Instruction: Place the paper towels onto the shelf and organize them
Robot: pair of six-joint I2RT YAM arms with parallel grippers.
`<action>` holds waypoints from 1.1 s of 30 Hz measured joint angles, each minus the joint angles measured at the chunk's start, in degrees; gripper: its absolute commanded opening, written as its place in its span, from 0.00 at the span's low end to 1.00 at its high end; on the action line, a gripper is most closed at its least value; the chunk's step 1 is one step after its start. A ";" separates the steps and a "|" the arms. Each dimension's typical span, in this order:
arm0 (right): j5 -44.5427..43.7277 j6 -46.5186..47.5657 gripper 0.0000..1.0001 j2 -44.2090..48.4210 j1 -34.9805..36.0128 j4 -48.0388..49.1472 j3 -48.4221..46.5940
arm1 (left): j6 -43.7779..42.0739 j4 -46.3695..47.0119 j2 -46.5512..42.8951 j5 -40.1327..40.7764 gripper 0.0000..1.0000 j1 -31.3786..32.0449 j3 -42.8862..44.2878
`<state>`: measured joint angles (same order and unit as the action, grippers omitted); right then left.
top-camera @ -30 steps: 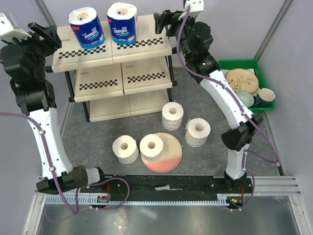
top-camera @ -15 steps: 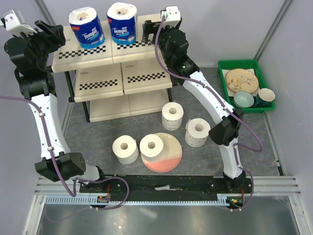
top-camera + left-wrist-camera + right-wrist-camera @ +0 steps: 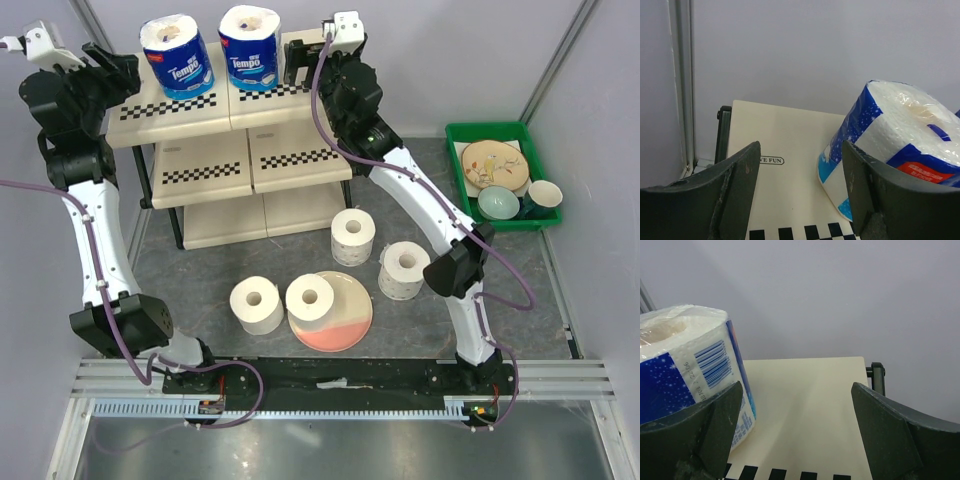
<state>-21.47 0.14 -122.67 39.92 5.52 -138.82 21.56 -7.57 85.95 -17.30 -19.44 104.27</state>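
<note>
Two blue "Tempo" wrapped paper towels (image 3: pixel 176 55) (image 3: pixel 250 45) stand on the top tier of the shelf (image 3: pixel 300 95). Four unwrapped rolls stand on the floor in front: one (image 3: pixel 256 304), one on the plate (image 3: pixel 310 298), and two to the right (image 3: pixel 352 235) (image 3: pixel 404 270). My left gripper (image 3: pixel 118 68) is open and empty at the shelf's top left end, with the left wrapped roll (image 3: pixel 895 145) just right of it. My right gripper (image 3: pixel 297 62) is open and empty over the top tier, with the right wrapped roll (image 3: pixel 685 370) just left of it.
A round pink-and-cream plate (image 3: pixel 348 325) lies on the floor under one roll. A green tray (image 3: pixel 455 132) of dishes sits at the right. Grey walls close in behind and beside the shelf. The cream top panel shows under both grippers (image 3: pixel 785 185) (image 3: pixel 810 410).
My right arm has swung left from the shelf's right end to beside the right wrapped roll. My left arm has shifted a little right toward the shelf's left end. The rolls have not moved.
</note>
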 measured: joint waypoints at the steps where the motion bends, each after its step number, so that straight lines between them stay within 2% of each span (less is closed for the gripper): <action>1: 0.00 0.20 0.98 -0.15 0.00 0.02 -0.07 | 0.00 0.28 0.61 -0.52 0.72 0.00 0.00; 17: -0.33 1.66 0.98 -3.19 0.00 0.52 -1.90 | 0.04 2.05 5.99 -8.83 0.71 -0.04 1.33; 33: -0.46 1.49 0.98 -3.82 0.00 1.73 -2.01 | 2.32 5.49 6.54 -16.04 0.66 -0.09 1.27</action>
<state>-21.93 1.63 -126.50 39.92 7.25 -140.84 23.88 -2.09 92.49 -33.34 -19.53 105.54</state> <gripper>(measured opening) 0.982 0.665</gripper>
